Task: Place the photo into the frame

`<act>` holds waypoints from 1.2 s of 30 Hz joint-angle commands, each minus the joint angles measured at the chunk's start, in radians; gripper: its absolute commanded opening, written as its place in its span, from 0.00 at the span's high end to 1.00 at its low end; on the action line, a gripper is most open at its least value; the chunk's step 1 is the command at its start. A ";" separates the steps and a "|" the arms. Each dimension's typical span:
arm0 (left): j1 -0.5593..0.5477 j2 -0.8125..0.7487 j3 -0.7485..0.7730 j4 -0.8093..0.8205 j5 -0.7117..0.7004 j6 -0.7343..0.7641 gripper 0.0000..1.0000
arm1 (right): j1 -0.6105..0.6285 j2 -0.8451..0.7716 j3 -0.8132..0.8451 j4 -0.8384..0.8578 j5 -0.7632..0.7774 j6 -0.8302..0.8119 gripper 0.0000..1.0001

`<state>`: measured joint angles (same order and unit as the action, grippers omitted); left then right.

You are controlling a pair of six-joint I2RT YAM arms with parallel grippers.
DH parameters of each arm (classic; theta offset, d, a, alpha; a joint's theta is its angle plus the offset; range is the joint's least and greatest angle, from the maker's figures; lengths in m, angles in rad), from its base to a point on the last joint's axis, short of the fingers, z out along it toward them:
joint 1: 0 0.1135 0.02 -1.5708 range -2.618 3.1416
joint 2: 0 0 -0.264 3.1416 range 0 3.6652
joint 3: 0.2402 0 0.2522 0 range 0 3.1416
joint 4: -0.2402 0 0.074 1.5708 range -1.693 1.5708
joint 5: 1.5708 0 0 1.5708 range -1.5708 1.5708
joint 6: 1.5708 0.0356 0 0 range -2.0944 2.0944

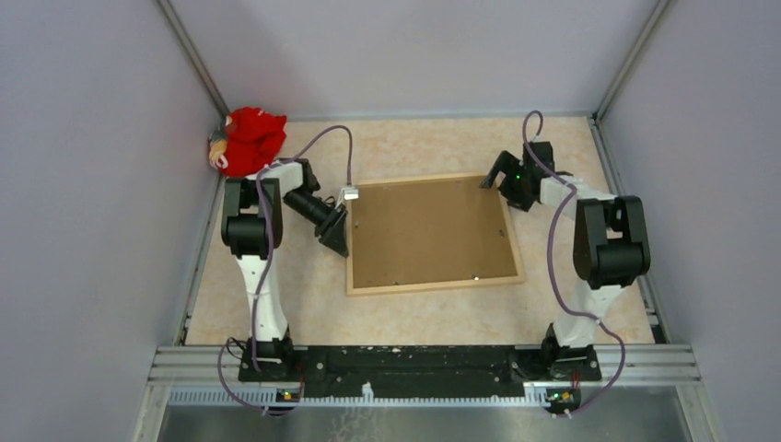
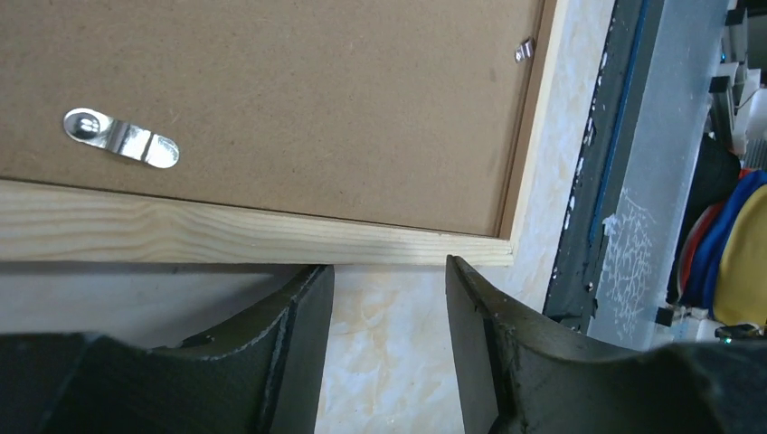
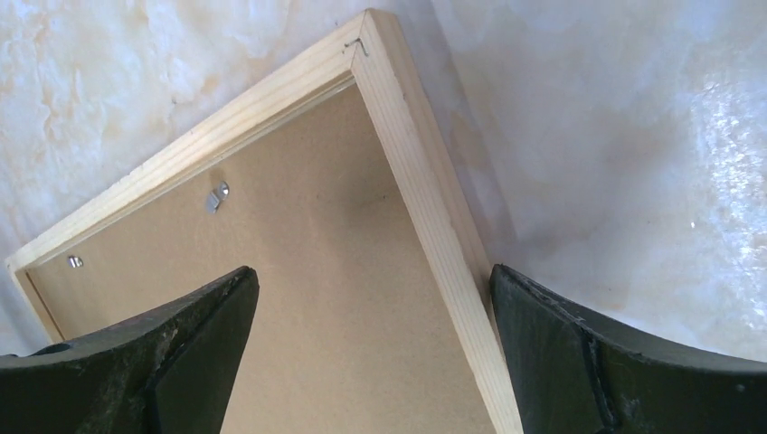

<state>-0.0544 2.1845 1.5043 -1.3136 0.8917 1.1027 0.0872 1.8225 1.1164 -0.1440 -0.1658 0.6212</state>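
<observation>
Frame (image 1: 435,284) (back up) just beyond left hand (image 2: 389,267), under right hand (image 3: 371,280)

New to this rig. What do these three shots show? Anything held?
Two robot arms are bolted at the near edge of the table. The wide picture is from overhead; the other two are from a camera on each wrist. A wooden frame lies face down, brown backing board up. A red fabric thing sits far left. The left fingers are open beside the frame's edge; the right fingers spread wide at its far corner. Neither holds anything. No photo shows.
</observation>
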 commanded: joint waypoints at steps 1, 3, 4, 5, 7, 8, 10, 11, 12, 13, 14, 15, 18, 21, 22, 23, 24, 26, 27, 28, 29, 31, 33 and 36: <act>0.002 -0.039 0.005 -0.035 0.034 0.067 0.44 | 0.015 -0.033 0.093 -0.055 0.086 -0.039 0.01; 0.026 -0.034 0.033 -0.017 0.048 0.020 0.45 | 0.016 -0.065 0.096 -0.068 0.136 -0.056 0.01; 0.044 -0.029 0.058 0.006 0.055 -0.023 0.45 | 0.016 -0.081 0.095 -0.072 0.154 -0.061 0.01; 0.061 -0.023 0.076 0.034 0.062 -0.067 0.45 | 0.017 -0.097 0.091 -0.077 0.160 -0.062 0.01; 0.095 -0.005 0.110 0.098 0.076 -0.166 0.46 | 0.020 -0.137 0.076 -0.080 0.202 -0.062 0.01; 0.104 0.001 0.122 0.141 0.084 -0.233 0.47 | 0.026 -0.159 0.060 -0.071 0.209 -0.060 0.01; 0.106 0.015 0.142 0.192 0.114 -0.305 0.48 | 0.048 -0.203 0.018 -0.016 0.199 -0.050 0.03; 0.105 0.021 0.148 0.218 0.131 -0.348 0.48 | 0.070 -0.225 -0.005 0.022 0.180 -0.046 0.04; 0.102 0.030 0.154 0.241 0.149 -0.378 0.48 | 0.100 -0.237 -0.019 0.049 0.169 -0.041 0.05; 0.096 0.042 0.169 0.247 0.162 -0.395 0.49 | 0.135 -0.241 -0.020 0.065 0.155 -0.040 0.06; 0.088 0.056 0.184 0.246 0.159 -0.407 0.50 | 0.177 -0.236 -0.017 0.078 0.132 -0.040 0.07; 0.081 0.067 0.196 0.249 0.148 -0.419 0.51 | 0.237 -0.226 -0.008 0.089 0.117 -0.038 0.07; 0.072 0.089 0.203 0.270 0.146 -0.453 0.54 | 0.353 -0.178 0.005 0.161 0.053 -0.011 0.10; 0.062 0.106 0.206 0.274 0.130 -0.463 0.59 | 0.449 -0.111 0.016 0.257 -0.015 0.030 0.12; 0.060 0.110 0.205 0.277 0.123 -0.468 0.61 | 0.477 -0.089 0.023 0.290 -0.033 0.039 0.13; 0.060 0.115 0.205 0.280 0.116 -0.474 0.63 | 0.500 -0.063 0.031 0.322 -0.058 0.046 0.14; 0.059 0.121 0.206 0.282 0.111 -0.479 0.65 | 0.524 -0.037 0.043 0.345 -0.077 0.051 0.16; 0.059 0.132 0.209 0.284 0.102 -0.487 0.70 | 0.565 0.013 0.075 0.377 -0.109 0.062 0.18; 0.060 0.138 0.210 0.286 0.095 -0.493 0.73 | 0.583 0.035 0.089 0.390 -0.119 0.069 0.19; 0.059 0.143 0.211 0.286 0.089 -0.496 0.76 | 0.600 0.059 0.102 0.403 -0.129 0.077 0.20; 0.059 0.148 0.208 0.287 0.084 -0.497 0.77 | 0.615 0.078 0.114 0.412 -0.137 0.083 0.21; 0.060 0.149 0.200 0.292 0.080 -0.498 0.79 | 0.641 0.124 0.148 0.415 -0.145 0.091 0.22; 0.060 0.149 0.189 0.302 0.074 -0.501 0.80 | 0.661 0.155 0.172 0.419 -0.147 0.093 0.22; 0.060 0.150 0.177 0.307 0.073 -0.500 0.81 | 0.682 0.197 0.200 0.430 -0.152 0.100 0.23</act>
<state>0.0113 2.3009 1.6871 -1.0611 0.9981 0.5922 0.7361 1.9854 1.2457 0.2039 -0.2901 0.7040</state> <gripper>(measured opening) 0.199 0.777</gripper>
